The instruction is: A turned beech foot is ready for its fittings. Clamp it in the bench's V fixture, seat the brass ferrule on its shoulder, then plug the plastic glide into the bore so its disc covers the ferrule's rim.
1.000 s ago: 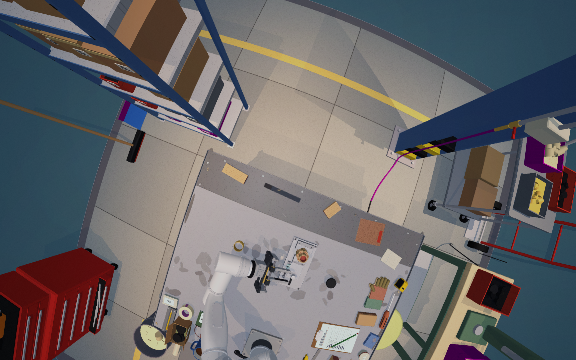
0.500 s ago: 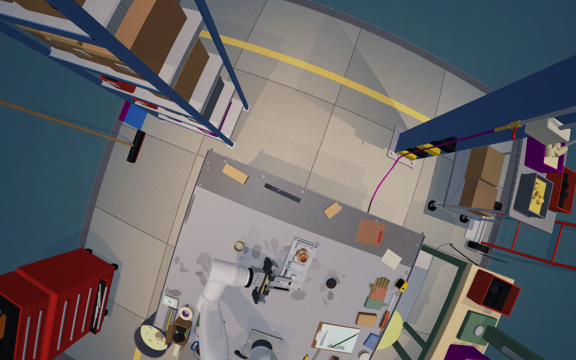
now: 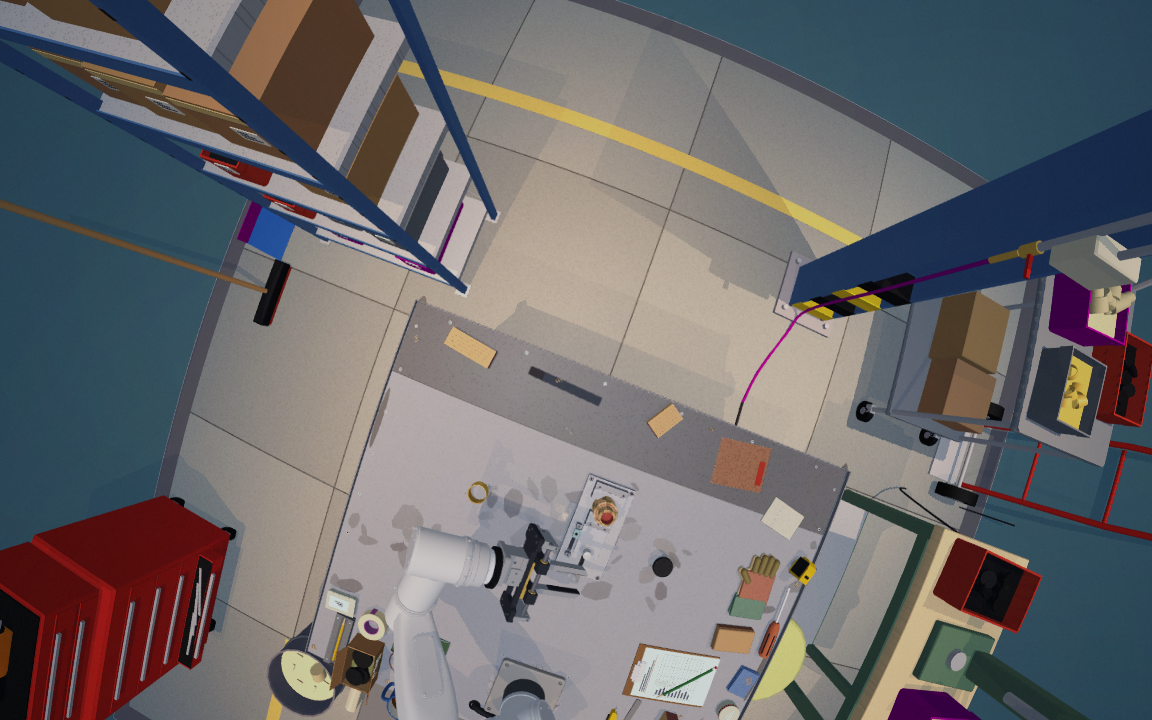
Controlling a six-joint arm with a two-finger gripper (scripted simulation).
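The beech foot stands in the V fixture near the middle of the bench, seen from above as a tan round with a red centre. The brass ferrule lies flat on the bench to the fixture's left, well apart from it. The black plastic glide sits on the bench to the fixture's right. My gripper hangs over the bench just in front of and left of the fixture, its fingers part open and empty, pointing toward the fixture's near edge.
A cardboard box lies near the bench's right front, with a glove, a screwdriver and a clipboard close by. A tape roll sits by my arm's base. A red tool chest stands left of the bench.
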